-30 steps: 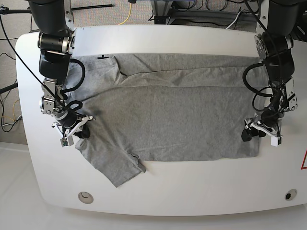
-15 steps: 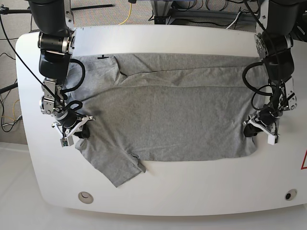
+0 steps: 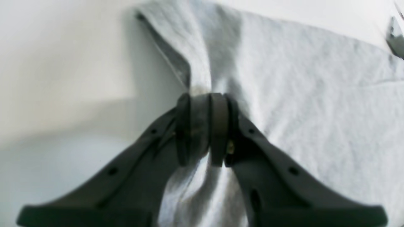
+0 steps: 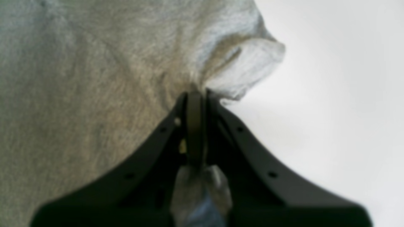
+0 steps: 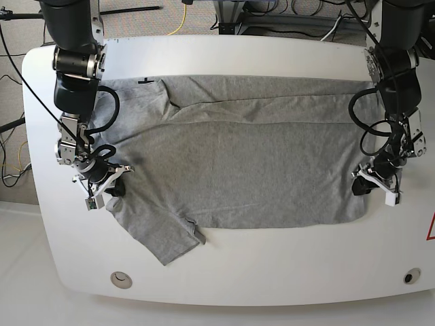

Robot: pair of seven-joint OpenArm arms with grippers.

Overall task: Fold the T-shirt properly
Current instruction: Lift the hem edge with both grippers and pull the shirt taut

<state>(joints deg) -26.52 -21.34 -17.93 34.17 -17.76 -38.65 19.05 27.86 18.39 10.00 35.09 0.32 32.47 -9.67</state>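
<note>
The heather-grey T-shirt lies spread across the white table, with one sleeve sticking out toward the front left. At the cloth's right edge, my left gripper is just above the table. The left wrist view shows the left gripper shut, with a bunched ridge of the T-shirt between the pads. My right gripper sits at the cloth's left edge. Close up, the right gripper is shut on a pinched fold of the T-shirt.
Two round fittings sit near the table's front corners. A red marking shows at the right edge and a small black mark at the back left. Cables lie on the floor behind the table.
The left gripper's jaws have closed onto the shirt's right edge. The right gripper has tightened on the left edge and shifted slightly outward, drawing the cloth with it.
</note>
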